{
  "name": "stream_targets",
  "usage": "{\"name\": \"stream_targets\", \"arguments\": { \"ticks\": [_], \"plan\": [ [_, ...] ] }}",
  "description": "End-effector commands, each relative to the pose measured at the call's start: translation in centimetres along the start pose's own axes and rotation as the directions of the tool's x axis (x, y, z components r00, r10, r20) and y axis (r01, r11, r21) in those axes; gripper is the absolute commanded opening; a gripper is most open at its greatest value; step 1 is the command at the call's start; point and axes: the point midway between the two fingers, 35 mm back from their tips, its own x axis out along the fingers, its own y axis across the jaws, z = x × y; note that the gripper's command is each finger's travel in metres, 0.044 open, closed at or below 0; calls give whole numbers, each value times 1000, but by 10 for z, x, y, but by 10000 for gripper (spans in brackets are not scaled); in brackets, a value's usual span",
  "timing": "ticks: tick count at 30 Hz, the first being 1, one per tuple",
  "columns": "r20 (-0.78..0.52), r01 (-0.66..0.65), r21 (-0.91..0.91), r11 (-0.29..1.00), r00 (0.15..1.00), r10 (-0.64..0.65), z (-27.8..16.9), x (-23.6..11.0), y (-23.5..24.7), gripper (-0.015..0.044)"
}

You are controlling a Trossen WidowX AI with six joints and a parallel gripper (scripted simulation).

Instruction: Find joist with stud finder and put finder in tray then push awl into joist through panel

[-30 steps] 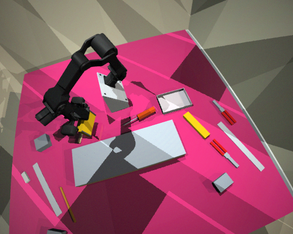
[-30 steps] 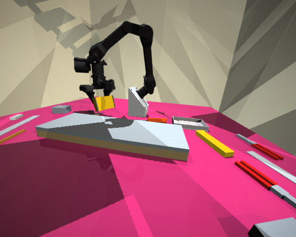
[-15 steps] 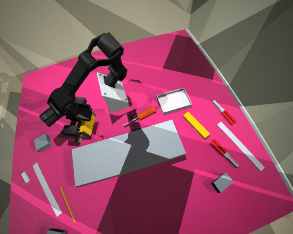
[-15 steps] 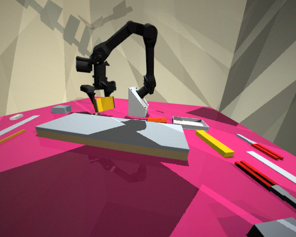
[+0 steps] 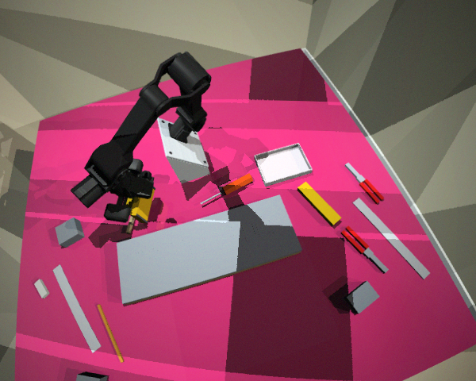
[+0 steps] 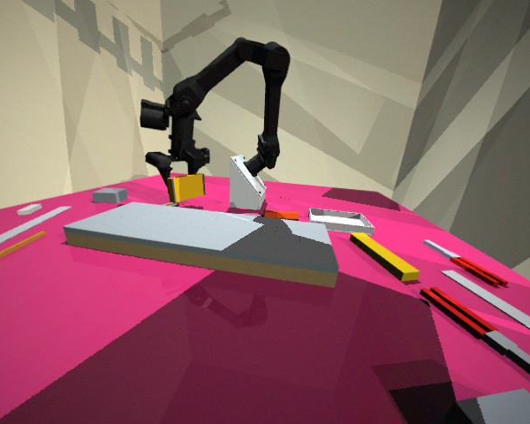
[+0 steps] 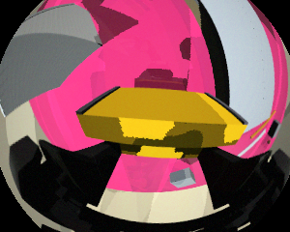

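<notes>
My gripper (image 5: 136, 213) (image 6: 183, 181) (image 7: 160, 141) is shut on the yellow stud finder (image 5: 143, 205) (image 6: 186, 186) (image 7: 159, 116). It holds the stud finder just off the table, beside the far left corner of the grey floor panel (image 5: 176, 258) (image 6: 164, 225) (image 7: 242, 45). The awl (image 5: 237, 184) (image 6: 281, 214), with an orange handle and a thin shaft, lies on the table behind the panel. The white tray (image 5: 283, 166) (image 6: 340, 219) stands to the right of the awl and holds nothing.
The arm's white wedge mount (image 5: 182, 153) (image 6: 245, 189) stands behind the panel. A yellow bar (image 5: 319, 202), two red-handled tools (image 5: 369, 190) (image 5: 359, 241) and a grey strip (image 5: 389, 237) lie to the right. Grey blocks (image 5: 69, 231) (image 5: 361, 297), another strip (image 5: 76, 307) and a thin yellow rod (image 5: 109, 332) lie around.
</notes>
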Motion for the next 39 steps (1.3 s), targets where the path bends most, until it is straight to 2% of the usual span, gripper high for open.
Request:
{"name": "stream_targets", "arguments": {
  "ticks": [1,39],
  "plan": [
    [-34,6,2,1000,999,-6,-1,-2,-1,0],
    [-326,4,5,1000,945,-2,8,0,-1,0]
  ]
}}
